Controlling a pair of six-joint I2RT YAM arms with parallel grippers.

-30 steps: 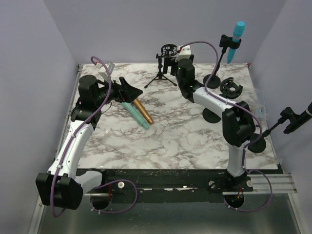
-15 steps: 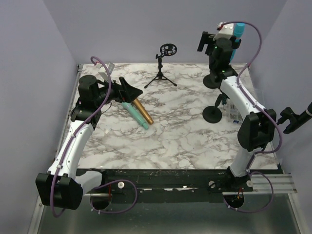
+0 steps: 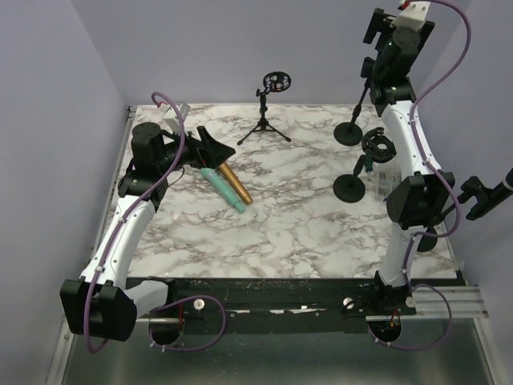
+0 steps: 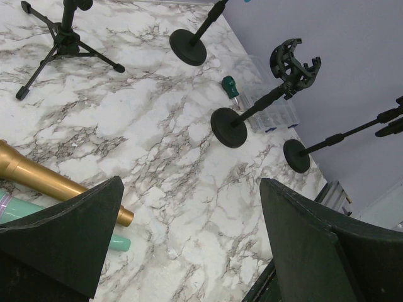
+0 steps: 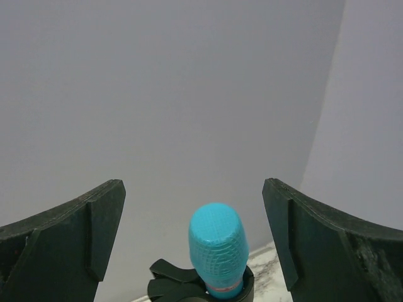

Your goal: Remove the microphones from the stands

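— Jaws?
— I'm seeing the left gripper (image 4: 189,242) spread, empty, by the left edge. The right gripper (image 5: 194,187) is spread over the microphone (image 5: 217,267), clipped in the stand (image 3: 349,134) at the far-right corner. Probably light, rigid, slick: I'm aiming below the grille (image 5: 215,236).

My right pincer (image 5: 192,184) gapes wide over the turquoise microphone (image 5: 217,248), free air both sides of its head. Below, the clip stand (image 3: 375,146) sits just beside my arm (image 3: 407,132); centre of the desk (image 3: 304,224) gives open passage.
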